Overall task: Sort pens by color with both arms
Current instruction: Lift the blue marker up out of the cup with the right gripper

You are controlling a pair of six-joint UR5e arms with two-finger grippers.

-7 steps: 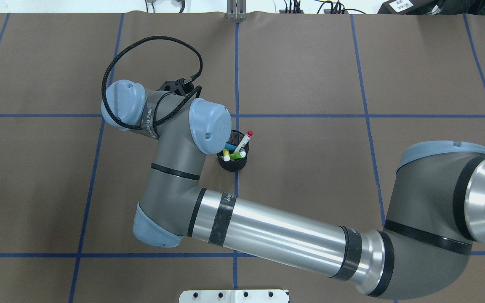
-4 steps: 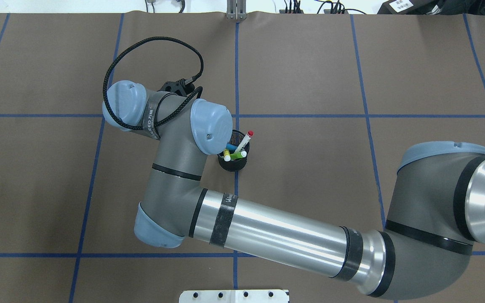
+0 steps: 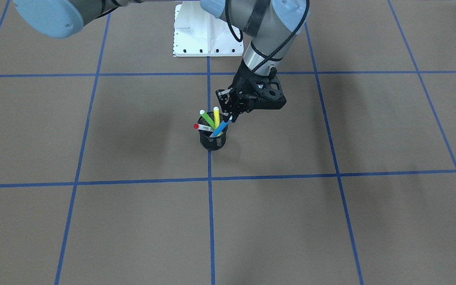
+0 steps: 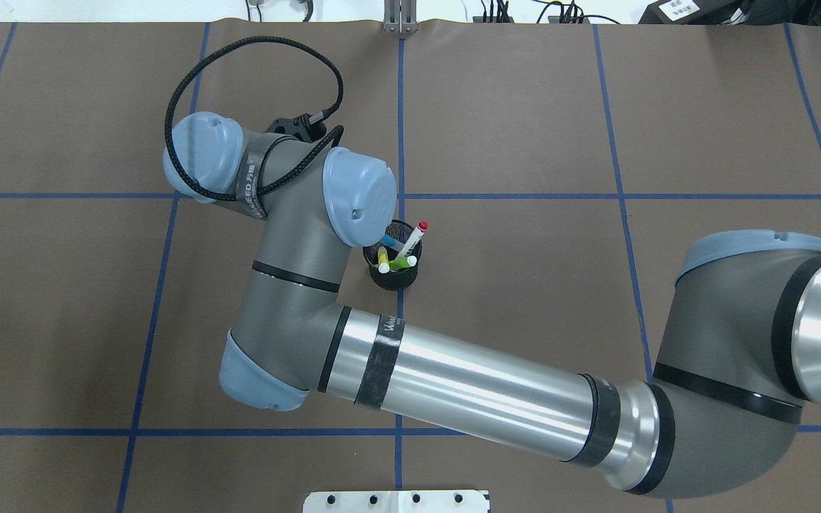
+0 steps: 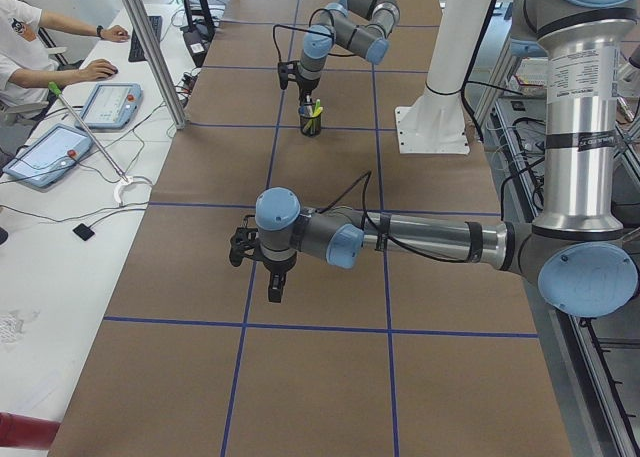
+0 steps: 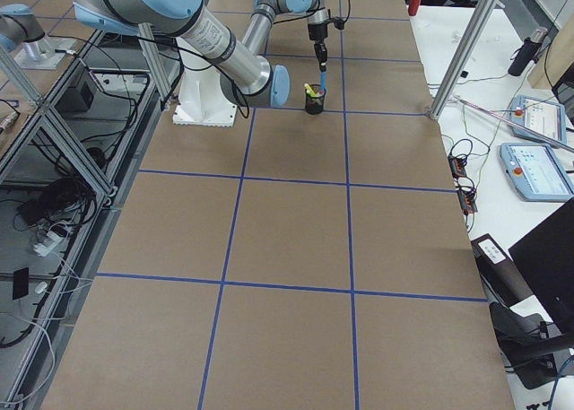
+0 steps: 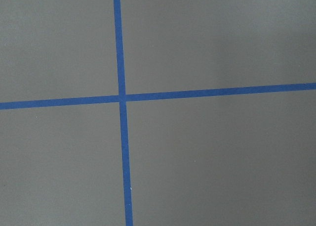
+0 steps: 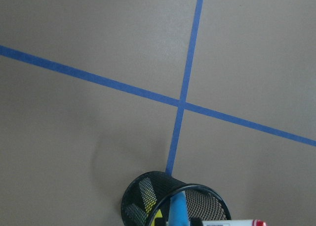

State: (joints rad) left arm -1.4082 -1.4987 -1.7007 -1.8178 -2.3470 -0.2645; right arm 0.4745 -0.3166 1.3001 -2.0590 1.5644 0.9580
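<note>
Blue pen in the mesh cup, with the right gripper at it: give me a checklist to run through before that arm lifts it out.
1. Grip: the right gripper is closed on the upper end of the blue pen. Ok.
2. Pen free of the mesh cup: its lower end is inside. Not ok.
3. Neighbours clear: the green pen, yellow pen and red-ended pen lean in the same cup, crossing the blue one. Whether they touch it: cannot tell.
4. Cup upright on the table: ok.
5. Left gripper out of the way: far along the table from the cup. Ok.
6. Left gripper open to receive: cannot tell.
</note>
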